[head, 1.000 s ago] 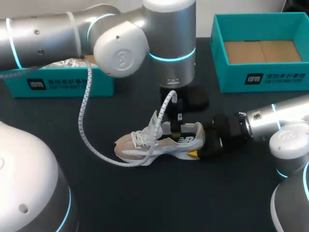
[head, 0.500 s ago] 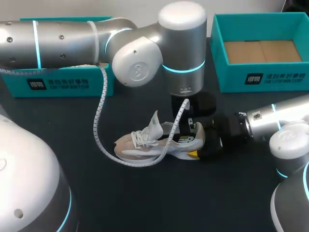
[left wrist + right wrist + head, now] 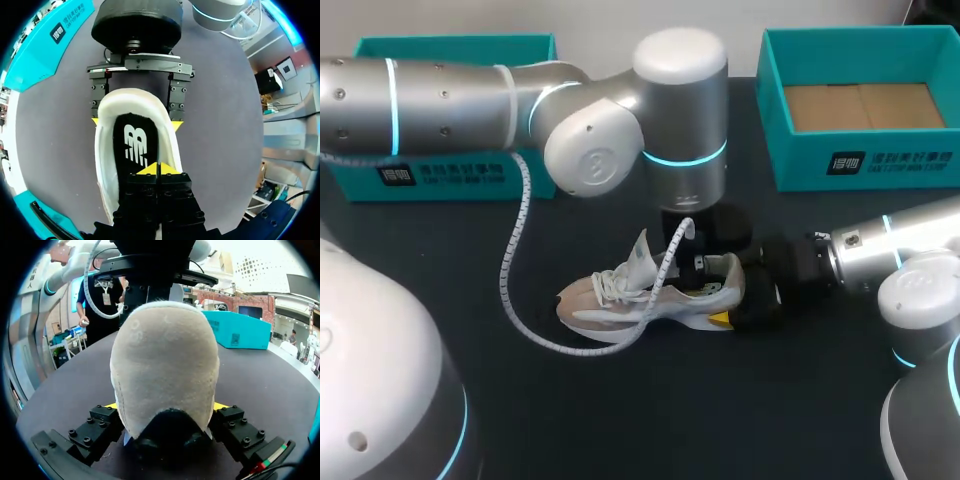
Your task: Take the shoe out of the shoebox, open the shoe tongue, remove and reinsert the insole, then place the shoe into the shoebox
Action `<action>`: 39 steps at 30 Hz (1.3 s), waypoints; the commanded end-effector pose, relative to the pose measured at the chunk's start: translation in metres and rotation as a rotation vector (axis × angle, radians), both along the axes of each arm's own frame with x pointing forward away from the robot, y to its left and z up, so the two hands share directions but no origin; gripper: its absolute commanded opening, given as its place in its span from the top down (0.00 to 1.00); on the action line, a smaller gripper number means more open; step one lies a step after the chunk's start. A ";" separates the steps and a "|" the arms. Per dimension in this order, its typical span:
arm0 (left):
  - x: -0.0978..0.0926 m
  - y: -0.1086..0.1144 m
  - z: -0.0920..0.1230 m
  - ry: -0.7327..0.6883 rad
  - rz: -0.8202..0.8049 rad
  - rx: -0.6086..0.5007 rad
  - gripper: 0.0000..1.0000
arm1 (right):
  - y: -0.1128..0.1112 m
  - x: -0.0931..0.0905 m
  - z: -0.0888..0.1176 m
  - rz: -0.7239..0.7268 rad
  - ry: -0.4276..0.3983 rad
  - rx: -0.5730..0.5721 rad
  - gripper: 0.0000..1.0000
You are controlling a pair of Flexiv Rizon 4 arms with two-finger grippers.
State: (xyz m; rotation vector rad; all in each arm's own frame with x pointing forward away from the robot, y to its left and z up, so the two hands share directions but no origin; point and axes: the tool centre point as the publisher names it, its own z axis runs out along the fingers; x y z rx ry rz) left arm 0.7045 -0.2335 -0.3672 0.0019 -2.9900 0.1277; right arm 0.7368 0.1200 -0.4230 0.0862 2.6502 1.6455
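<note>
Between the left shoebox [image 3: 440,176] and the right shoebox [image 3: 865,165], both at the far edge of the table [image 3: 620,420], the shoe [image 3: 620,305] stands outside both, toe leftward. The right gripper [image 3: 165,409] clamps its heel from both sides. The left gripper [image 3: 159,169] has its tips pinched together over the insole [image 3: 132,145]; whether they hold it is unclear. That insole looks thin, light and floppy, so it is probably best taken at its heel edge.
</note>
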 end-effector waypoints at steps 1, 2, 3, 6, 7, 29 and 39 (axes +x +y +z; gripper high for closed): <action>-0.003 0.009 -0.004 0.001 -0.006 -0.025 1.00 | 0.005 0.000 -0.004 -0.002 0.001 -0.005 1.00; -0.004 0.010 -0.005 0.001 -0.006 -0.025 1.00 | 0.005 0.000 -0.004 -0.002 0.001 -0.005 1.00; -0.004 0.010 -0.006 0.003 -0.006 -0.025 1.00 | 0.005 0.000 -0.004 -0.002 0.001 -0.005 1.00; -0.006 0.013 -0.009 0.008 -0.008 -0.025 1.00 | 0.005 0.000 -0.004 -0.002 0.001 -0.005 1.00; -0.006 0.013 -0.010 0.009 -0.010 -0.025 1.00 | 0.005 0.000 -0.004 -0.002 0.001 -0.005 1.00; 0.011 0.015 -0.051 -0.062 -0.006 0.030 0.61 | 0.005 0.000 -0.004 -0.002 0.001 -0.005 1.00; 0.016 0.025 -0.036 -0.067 0.011 0.018 1.00 | 0.005 0.000 -0.004 -0.002 0.001 -0.005 1.00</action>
